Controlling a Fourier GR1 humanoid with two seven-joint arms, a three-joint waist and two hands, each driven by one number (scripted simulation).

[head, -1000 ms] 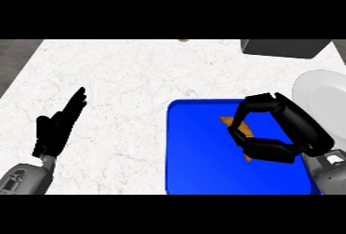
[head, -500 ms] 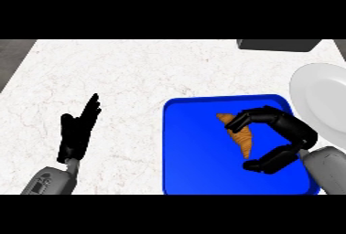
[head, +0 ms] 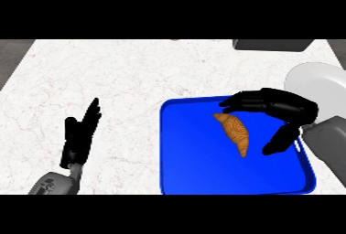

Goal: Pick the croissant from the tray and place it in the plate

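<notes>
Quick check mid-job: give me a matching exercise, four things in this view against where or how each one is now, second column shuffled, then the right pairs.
Things:
1. croissant
2. plate
3. right hand
4. left hand

States:
A. white, at the counter's right edge, nothing on it
B. open, fingers up, resting left of the tray
C. lying on the blue tray
D. arched over the tray, fingers and thumb either side of the pastry, not closed on it

Pairs: 1-C, 2-A, 3-D, 4-B

The right hand (head: pixel 287 109) is arching, fingers and thumb curled with a gap between them; the left hand (head: pixel 78 137) is resting open (fingers up).
</notes>
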